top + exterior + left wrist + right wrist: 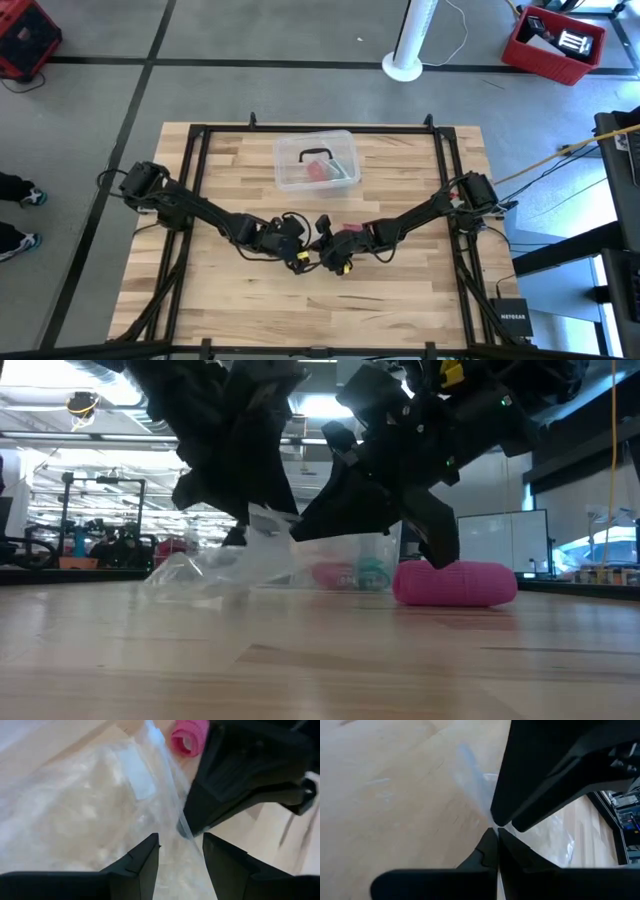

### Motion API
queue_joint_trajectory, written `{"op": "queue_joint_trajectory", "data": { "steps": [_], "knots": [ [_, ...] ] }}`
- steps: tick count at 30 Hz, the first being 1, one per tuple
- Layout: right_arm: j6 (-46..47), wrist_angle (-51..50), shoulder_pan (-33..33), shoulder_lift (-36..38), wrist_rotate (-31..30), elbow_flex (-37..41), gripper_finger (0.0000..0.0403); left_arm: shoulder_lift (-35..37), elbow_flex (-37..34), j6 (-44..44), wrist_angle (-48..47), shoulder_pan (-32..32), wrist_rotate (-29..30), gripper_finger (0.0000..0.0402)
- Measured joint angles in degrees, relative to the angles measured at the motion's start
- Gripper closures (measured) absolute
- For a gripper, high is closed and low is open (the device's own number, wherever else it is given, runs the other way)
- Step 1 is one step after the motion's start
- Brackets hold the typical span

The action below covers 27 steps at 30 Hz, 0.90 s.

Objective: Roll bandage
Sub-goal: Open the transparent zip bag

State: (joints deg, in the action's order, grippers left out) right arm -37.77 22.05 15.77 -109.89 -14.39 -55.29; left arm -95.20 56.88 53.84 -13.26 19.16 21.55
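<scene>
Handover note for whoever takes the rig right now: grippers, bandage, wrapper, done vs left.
Left gripper: open, at table centre over the clear plastic wrapper, holding nothing.
Right gripper: shut on the wrapper's edge, tip to tip with the left.
Bandage: a pink roll lying on the table beside the grippers, free of both.
Clear box: at the far middle of the table.
Done: bandage looks rolled.
Left: probably only dealing with the wrapper; check the roll's loose end, not visible.

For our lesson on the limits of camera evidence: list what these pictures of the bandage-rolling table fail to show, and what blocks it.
- High view: the pink bandage roll is mostly hidden under the right arm.
- Low view: the clear box contents are blurred behind the box's own wall.
- Right wrist view: no bandage is seen.
</scene>
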Motion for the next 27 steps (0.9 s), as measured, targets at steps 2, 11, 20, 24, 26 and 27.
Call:
{"op": "queue_joint_trajectory", "data": {
  "steps": [2, 11, 20, 24, 26, 27],
  "knots": [
    [0.0, 0.1, 0.0, 0.0, 0.0, 0.0, 0.0400, 0.0, 0.0, 0.0, -0.2, -0.6, 0.0, 0.0258],
    [0.4, 0.0, 0.0, 0.0, 0.1, 0.0, 0.0400, 0.0, 0.0, -0.2, -2.5, -1.5, -0.5, 0.0259],
    [1.5, -0.2, 0.0, -0.1, 0.7, 0.0, 0.0400, -1.2, -0.1, -2.8, -0.6, -1.6, -2.3, 0.0288],
    [1.8, 0.5, -0.1, -0.1, 1.0, 0.0, 0.0400, -2.2, -0.2, -3.0, -0.4, -1.5, -2.3, 0.0367],
    [1.8, 0.6, 0.0, 0.0, 1.0, 0.0, 0.0400, -2.6, -0.3, -2.8, -1.0, -1.4, -1.8, 0.0392],
    [2.0, 0.6, 0.0, 0.0, 1.1, 0.0, 0.0400, -2.6, -0.3, -2.5, -2.1, -1.4, -1.4, 0.0392]
  ]
}}
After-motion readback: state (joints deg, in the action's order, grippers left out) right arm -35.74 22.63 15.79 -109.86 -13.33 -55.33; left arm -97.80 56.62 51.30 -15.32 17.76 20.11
